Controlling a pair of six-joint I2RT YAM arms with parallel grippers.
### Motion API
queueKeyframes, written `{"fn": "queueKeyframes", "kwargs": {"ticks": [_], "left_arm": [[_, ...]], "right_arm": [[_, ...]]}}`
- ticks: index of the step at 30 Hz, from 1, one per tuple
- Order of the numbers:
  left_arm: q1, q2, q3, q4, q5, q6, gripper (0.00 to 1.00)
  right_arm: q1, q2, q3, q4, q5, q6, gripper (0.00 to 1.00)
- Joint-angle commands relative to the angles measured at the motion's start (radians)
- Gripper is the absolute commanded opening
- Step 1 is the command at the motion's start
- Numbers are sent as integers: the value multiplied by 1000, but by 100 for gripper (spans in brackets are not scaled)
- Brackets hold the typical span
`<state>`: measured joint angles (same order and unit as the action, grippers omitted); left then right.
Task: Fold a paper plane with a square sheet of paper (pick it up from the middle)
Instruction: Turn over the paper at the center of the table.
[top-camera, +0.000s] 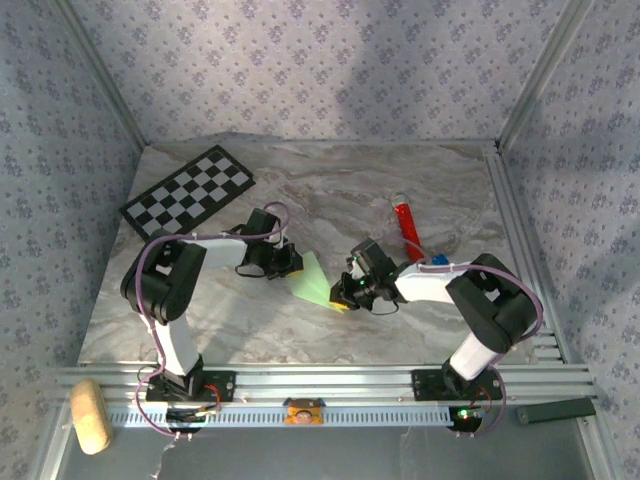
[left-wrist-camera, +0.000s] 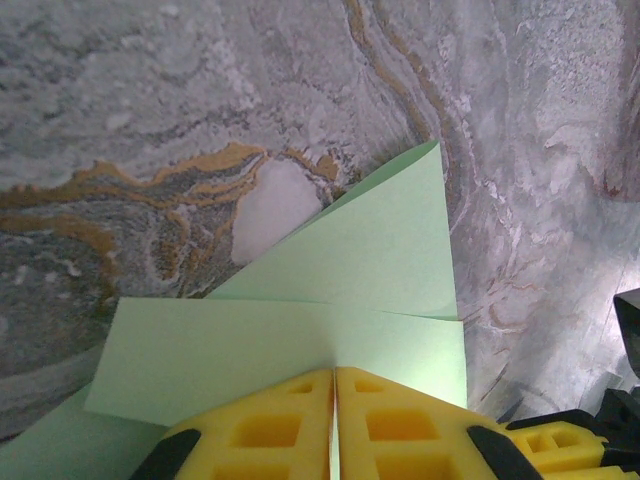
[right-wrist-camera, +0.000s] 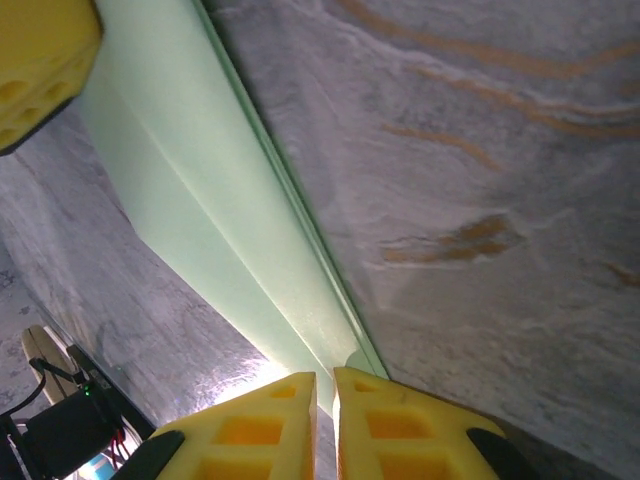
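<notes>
The partly folded green paper (top-camera: 313, 281) sits at centre frame above the marble table (top-camera: 300, 190). The left gripper (top-camera: 291, 264) is clamped on the paper's upper-left edge. The right gripper (top-camera: 345, 293) is clenched on its lower-right end.

Light green paper (top-camera: 312, 279), half-folded wedge of overlapping flaps, near the marble table (top-camera: 330, 190) middle

The left gripper (top-camera: 287, 262), held low, clamps the left edge of the folded green paper (top-camera: 312, 278); the right gripper (top-camera: 347, 292) pinches its right corner.
</notes>
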<state>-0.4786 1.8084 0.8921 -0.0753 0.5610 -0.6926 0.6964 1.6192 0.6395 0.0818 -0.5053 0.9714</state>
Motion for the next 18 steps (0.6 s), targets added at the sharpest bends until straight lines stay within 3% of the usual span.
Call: {"fn": "queueKeyframes", "kwargs": {"ticks": [1,10,18], "left_arm": [[7,17,-6,-31,-13,7,10],[8,16,-3,-43,-30,16,10],[8,11,-13,-35,-35,6,10]], "right_arm": [[2,-21,-47,-22,19,5,13],[-7,-168,-113,-100,33,-15,21],[-20,-157,-121,-78,17,7,30]]}}
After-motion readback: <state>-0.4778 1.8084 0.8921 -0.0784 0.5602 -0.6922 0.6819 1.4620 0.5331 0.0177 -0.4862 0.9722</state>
